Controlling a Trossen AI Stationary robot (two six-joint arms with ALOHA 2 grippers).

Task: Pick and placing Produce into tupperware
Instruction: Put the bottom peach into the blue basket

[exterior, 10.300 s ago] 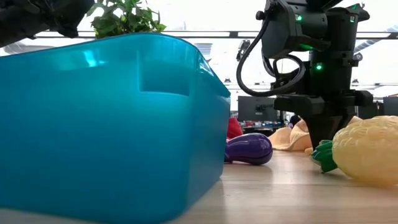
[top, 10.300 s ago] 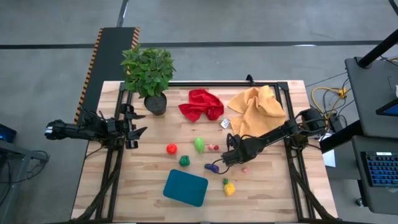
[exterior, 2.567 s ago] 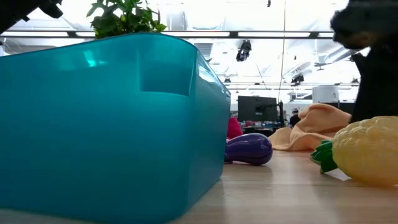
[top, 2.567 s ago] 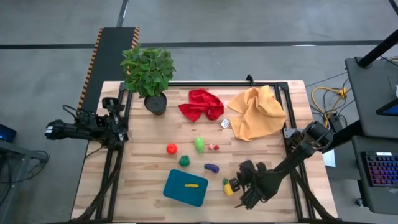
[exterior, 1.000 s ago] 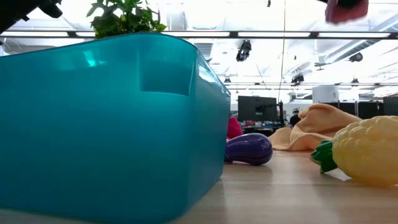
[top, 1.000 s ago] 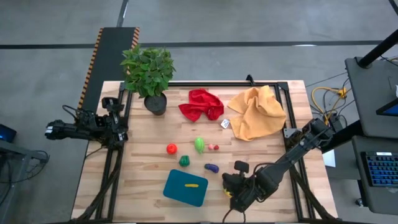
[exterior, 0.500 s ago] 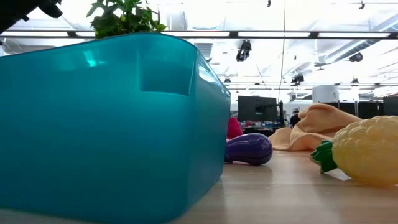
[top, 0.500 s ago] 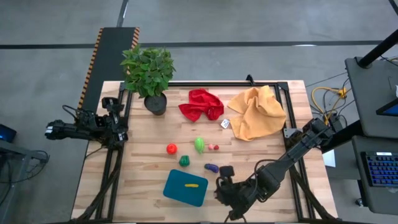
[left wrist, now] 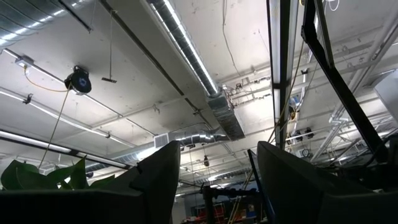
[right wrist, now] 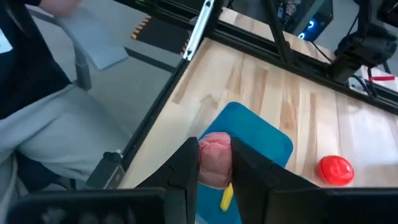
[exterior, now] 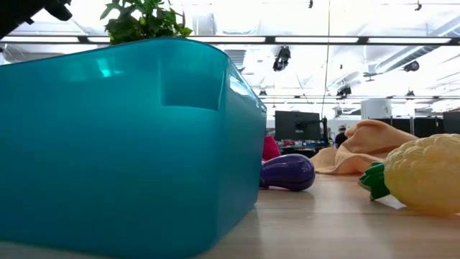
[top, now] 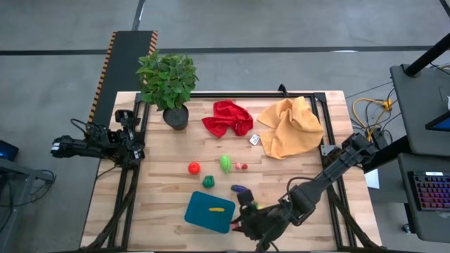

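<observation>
The teal tupperware (top: 208,213) stands near the table's front edge with a yellow piece (top: 216,209) inside; it fills the low view (exterior: 122,144). My right gripper (top: 241,219) hovers at its right side, shut on a pink piece (right wrist: 214,160). On the table lie a purple piece (top: 241,189), dark green piece (top: 209,181), red piece (top: 193,168), light green piece (top: 225,164), small pink piece (top: 241,166) and a yellow piece with green leaves (exterior: 424,173). My left gripper (left wrist: 214,180) waits open at the table's left edge, pointing up. My right gripper pinches the pink piece by its two sides (right wrist: 214,171) between its two fingers. The fingers slant down from the table's right. The piece is lifted clear, just off the tupperware's right edge.
A potted plant (top: 169,84) stands at the far left, with a red cloth (top: 226,117) and a yellow cloth (top: 290,126) at the back. A person in grey (right wrist: 43,124) shows beyond the table's edge in the right wrist view.
My right gripper has moved toward the table's left edge, from beside the yellow leafy piece to the tupperware's right side, carrying the pink piece clear of the table.
</observation>
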